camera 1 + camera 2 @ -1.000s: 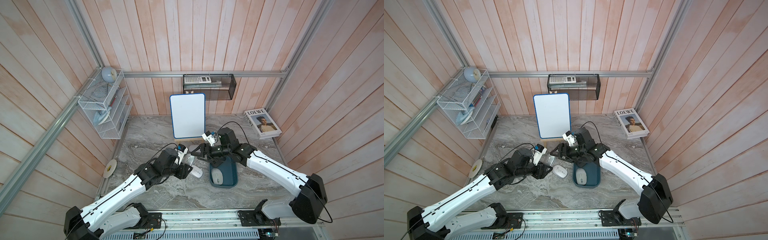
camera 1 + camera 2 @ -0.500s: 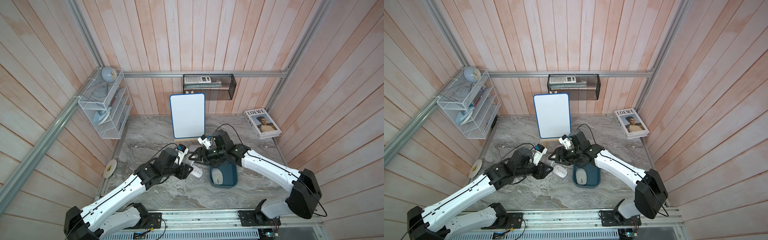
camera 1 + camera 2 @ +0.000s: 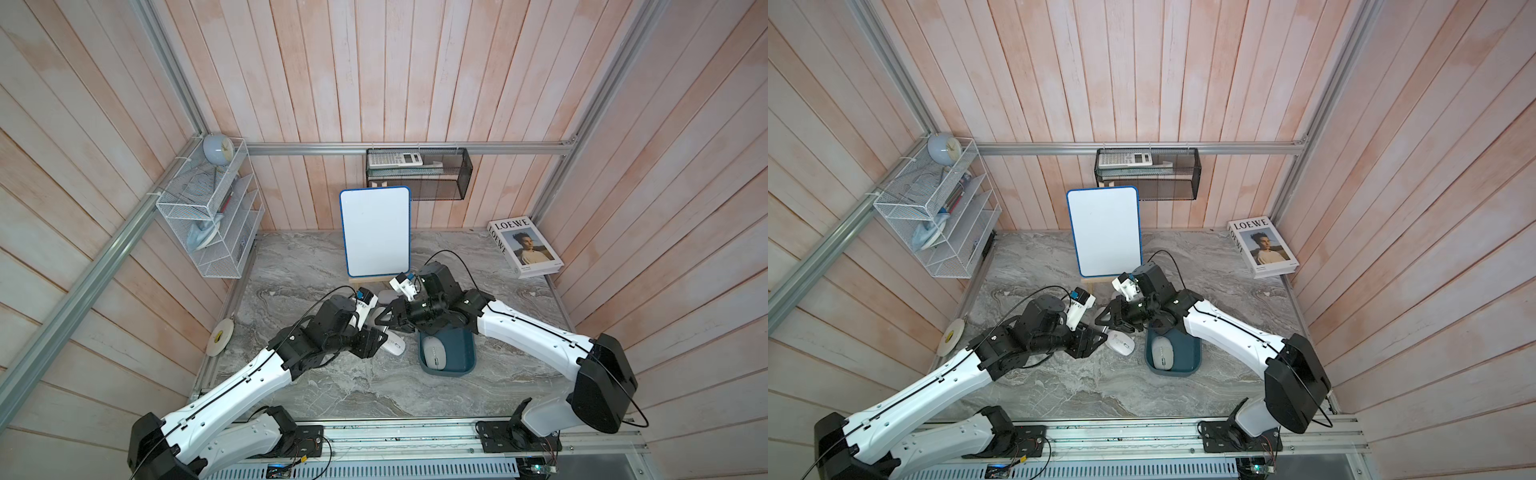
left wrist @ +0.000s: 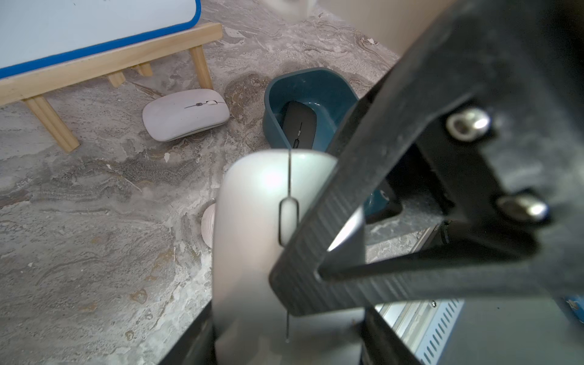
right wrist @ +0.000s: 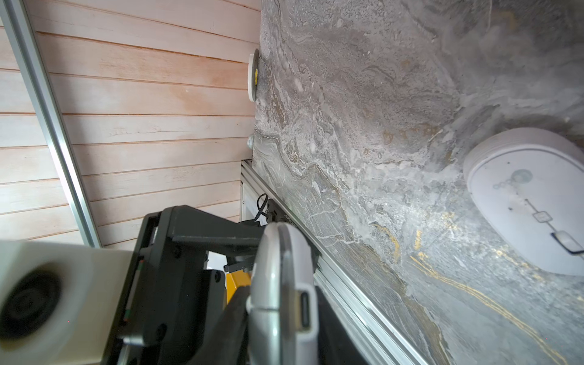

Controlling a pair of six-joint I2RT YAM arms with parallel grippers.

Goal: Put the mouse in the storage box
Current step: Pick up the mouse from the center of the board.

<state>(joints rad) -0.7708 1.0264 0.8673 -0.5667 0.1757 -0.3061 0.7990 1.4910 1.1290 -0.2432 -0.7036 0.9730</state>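
At left, clamps narrow on the silver mouse [image 4: 252, 221]: left gripper [image 3: 371, 338], holding it on edge above the marble table [image 3: 332, 386], outside the box. Meets it from the right, still closing on both faces: right gripper [image 3: 390, 319]. Below, right side up, a white mouse [image 3: 394, 344]. Rightmost, the teal storage box [image 3: 463, 351], with a grey mouse [image 3: 434, 353] inside.

Top pair overhead, whole table [image 3: 353, 386]; wrist views close, low.
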